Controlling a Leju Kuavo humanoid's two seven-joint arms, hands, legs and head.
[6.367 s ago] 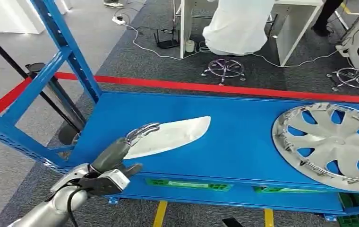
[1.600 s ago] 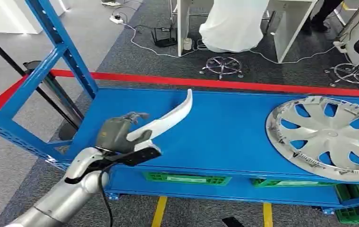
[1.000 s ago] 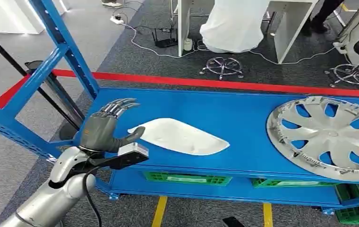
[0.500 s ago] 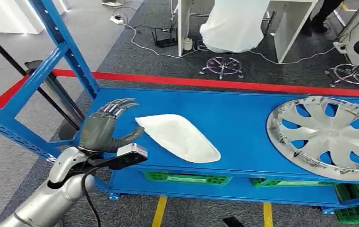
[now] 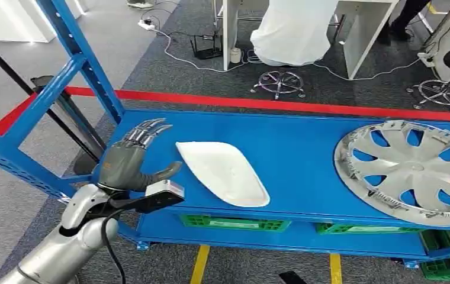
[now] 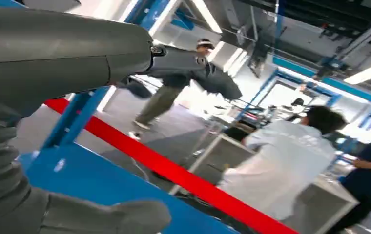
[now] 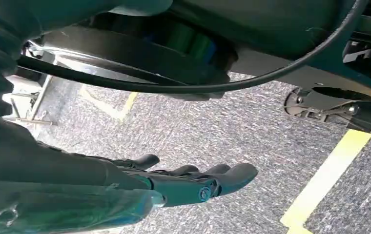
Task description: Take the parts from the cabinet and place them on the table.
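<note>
A white curved panel part (image 5: pixel 224 173) lies flat on the blue shelf (image 5: pixel 305 148), just right of my left hand (image 5: pixel 129 158). That hand is raised with fingers spread and holds nothing; its thumb points toward the panel without touching it. In the left wrist view the left hand's fingers (image 6: pixel 193 66) stretch out over the shelf. A silver hubcap (image 5: pixel 413 171) rests at the shelf's right end. My right hand (image 7: pixel 183 183) hangs beside my body over the carpet, fingers extended and empty.
Blue rack posts (image 5: pixel 74 53) rise at the left. Green crates (image 5: pixel 234 223) sit under the shelf. Red tape (image 5: pixel 282 105) crosses the floor behind. A person in white (image 5: pixel 296 29) sits at a desk beyond, with stools (image 5: pixel 279 83) nearby.
My left hand had the white panel lifted on edge, then let it go. The panel now lies flat on the shelf and has swung round; the hand stays open beside it.
</note>
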